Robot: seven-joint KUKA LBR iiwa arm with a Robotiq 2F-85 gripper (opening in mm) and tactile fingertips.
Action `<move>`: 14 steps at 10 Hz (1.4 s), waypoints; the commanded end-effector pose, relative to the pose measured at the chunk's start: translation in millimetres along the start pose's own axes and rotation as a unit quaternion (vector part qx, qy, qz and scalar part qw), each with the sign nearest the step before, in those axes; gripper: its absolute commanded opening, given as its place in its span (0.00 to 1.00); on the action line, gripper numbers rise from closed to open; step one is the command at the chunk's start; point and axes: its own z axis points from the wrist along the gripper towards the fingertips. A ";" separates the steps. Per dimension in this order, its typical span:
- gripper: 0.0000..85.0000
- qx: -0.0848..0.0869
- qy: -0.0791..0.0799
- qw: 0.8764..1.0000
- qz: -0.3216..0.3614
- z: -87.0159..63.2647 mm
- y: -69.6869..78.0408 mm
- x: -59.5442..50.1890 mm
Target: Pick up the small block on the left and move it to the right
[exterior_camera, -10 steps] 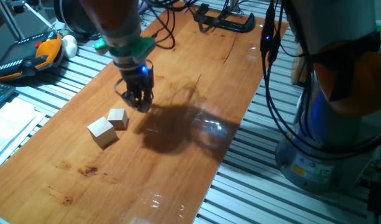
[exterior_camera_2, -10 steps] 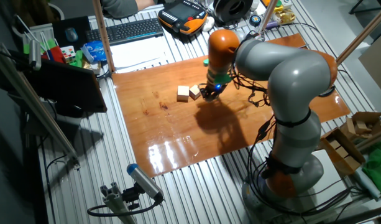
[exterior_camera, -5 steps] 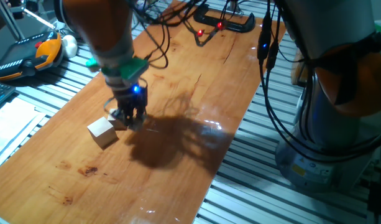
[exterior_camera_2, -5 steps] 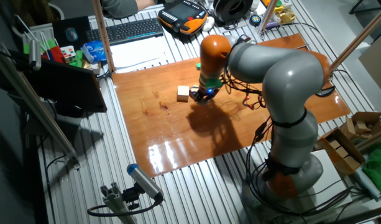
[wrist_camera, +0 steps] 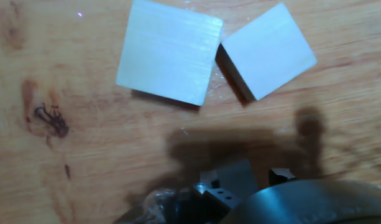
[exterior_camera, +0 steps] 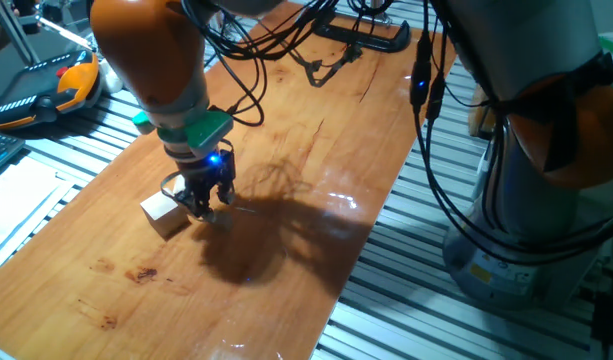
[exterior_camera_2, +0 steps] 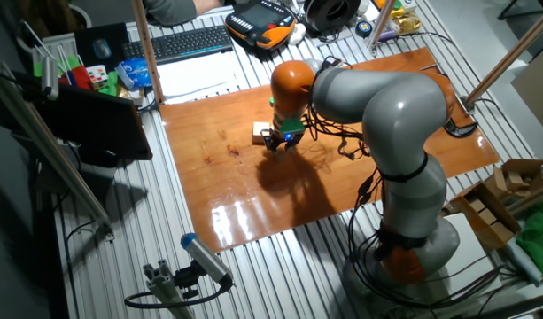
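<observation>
In the hand view the small block (wrist_camera: pixel 268 48), a plain pale wooden cube, lies on the wooden board, its corner touching a larger pale cube (wrist_camera: pixel 169 51). My gripper (wrist_camera: pixel 261 177) shows at the bottom edge, short of both cubes. Its fingertips stand partly open with nothing between them. In one fixed view the gripper (exterior_camera: pixel 204 206) hangs low over the board just right of the larger cube (exterior_camera: pixel 161 212) and hides the small block. In the other fixed view the gripper (exterior_camera_2: pixel 278 143) sits beside the larger cube (exterior_camera_2: pixel 259 133).
The wooden board (exterior_camera: pixel 316 130) lies on a slatted metal table. A black clamp (exterior_camera: pixel 361 35) sits at its far end, with cables hanging nearby. An orange and black pendant (exterior_camera: pixel 46 90) lies off the board's left side. The robot base (exterior_camera: pixel 546 230) stands to the right.
The gripper has travelled along the board toward the two cubes and lower. It now covers the small block in the fixed views. The cubes have not moved.
</observation>
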 end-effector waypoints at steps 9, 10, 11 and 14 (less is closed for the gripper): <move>0.01 0.023 0.027 0.985 -0.167 -79.5 -84.7 -12.0; 0.01 0.018 0.026 0.984 -0.175 -87.4 -99.4 -12.5; 0.01 0.020 0.027 0.982 -0.183 -96.4 -109.6 -12.1; 0.01 0.027 0.016 0.980 -0.197 -110.4 -130.6 -12.6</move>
